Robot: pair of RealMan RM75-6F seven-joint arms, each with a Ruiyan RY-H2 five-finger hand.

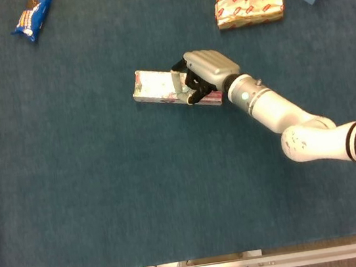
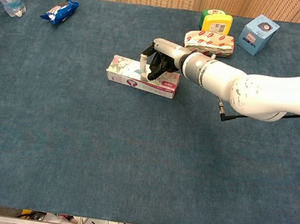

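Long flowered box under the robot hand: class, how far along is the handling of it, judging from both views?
Done: the right robot hand has reached the long flowered box and its fingers are over the box's right part. No grasp yet: the box lies flat on the blue table, not yet lifted. Left: raising or moving it. The left hand shows in neither view.
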